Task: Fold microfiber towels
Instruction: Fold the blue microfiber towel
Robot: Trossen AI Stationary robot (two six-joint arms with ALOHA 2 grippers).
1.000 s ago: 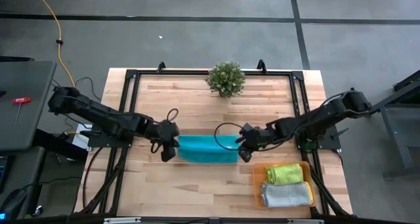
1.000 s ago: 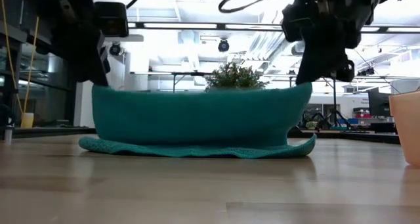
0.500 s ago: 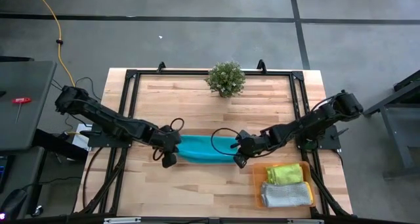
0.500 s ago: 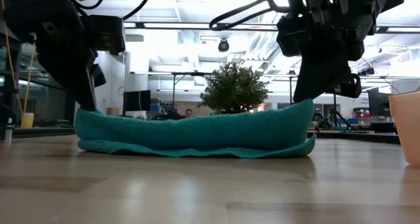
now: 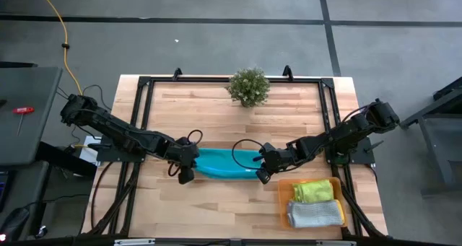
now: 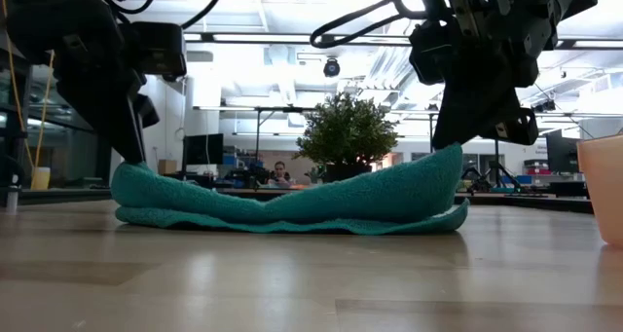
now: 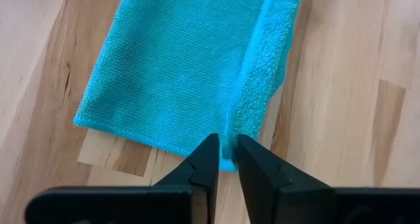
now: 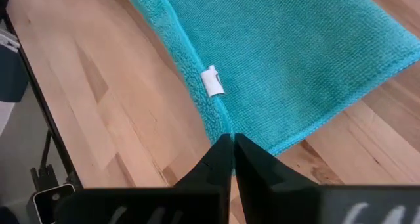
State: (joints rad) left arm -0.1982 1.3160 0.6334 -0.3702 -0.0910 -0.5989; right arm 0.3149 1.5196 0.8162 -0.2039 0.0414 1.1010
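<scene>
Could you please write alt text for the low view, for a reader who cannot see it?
A teal towel lies folded in half on the wooden table, its upper layer sagging in the middle while the left gripper and the right gripper pinch its two raised corners from above. A potted plant stands behind it.

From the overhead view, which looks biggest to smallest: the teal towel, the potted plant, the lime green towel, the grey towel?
1. Teal towel
2. Grey towel
3. Potted plant
4. Lime green towel

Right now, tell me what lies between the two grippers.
In the high view, only the teal towel spans from left gripper to right gripper; each pinches a corner.
</scene>
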